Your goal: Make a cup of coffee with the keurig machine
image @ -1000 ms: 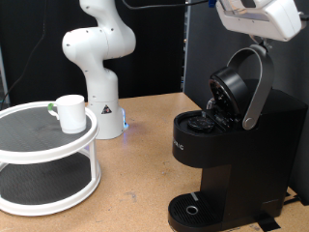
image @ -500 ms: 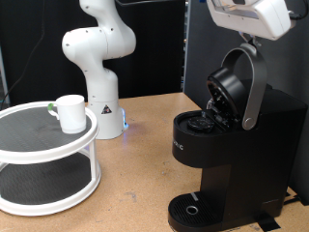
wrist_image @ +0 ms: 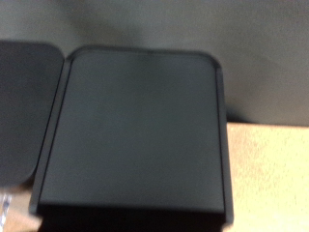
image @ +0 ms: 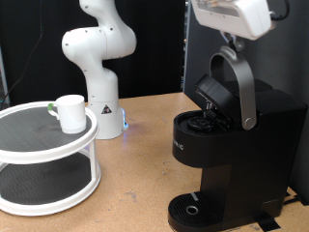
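Note:
The keurig machine stands at the exterior view's right, black and boxy, with its lid raised and tilted over the open pod chamber. Its grey handle arches upward. My gripper hangs at the exterior view's top, with the white hand just above the handle's top. The fingers are hard to make out against the dark backdrop. The white cup sits on the upper tier of a round white stand, far from the gripper. The wrist view shows a dark flat panel of the machine.
The white robot base stands behind the stand on the tan table. A black panel rises behind the machine. The circular drip tray sits at the machine's foot. A lower tier lies under the cup's shelf.
My hand has shifted toward the exterior view's left, and the handle and lid have swung that way with it, tipping lower over the chamber. The cup has not moved.

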Action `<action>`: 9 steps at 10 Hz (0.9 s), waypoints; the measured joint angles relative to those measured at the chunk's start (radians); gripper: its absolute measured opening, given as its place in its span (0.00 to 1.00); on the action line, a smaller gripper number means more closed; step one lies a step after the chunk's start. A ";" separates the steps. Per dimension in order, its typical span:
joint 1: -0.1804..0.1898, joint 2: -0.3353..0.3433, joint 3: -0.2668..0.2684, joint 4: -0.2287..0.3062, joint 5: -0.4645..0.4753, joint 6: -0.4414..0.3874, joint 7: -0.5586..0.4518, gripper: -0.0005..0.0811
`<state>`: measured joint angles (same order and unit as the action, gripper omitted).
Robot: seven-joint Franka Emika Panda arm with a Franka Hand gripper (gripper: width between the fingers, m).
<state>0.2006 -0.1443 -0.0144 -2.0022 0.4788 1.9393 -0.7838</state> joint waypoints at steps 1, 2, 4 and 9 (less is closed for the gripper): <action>-0.009 -0.001 -0.005 -0.001 -0.021 -0.005 0.000 0.01; -0.017 -0.002 -0.009 -0.005 -0.035 -0.006 -0.001 0.01; -0.031 -0.003 -0.019 -0.015 -0.057 -0.008 -0.006 0.01; -0.066 -0.004 -0.051 -0.077 -0.100 0.013 -0.090 0.01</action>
<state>0.1342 -0.1484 -0.0656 -2.0791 0.3784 1.9527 -0.8737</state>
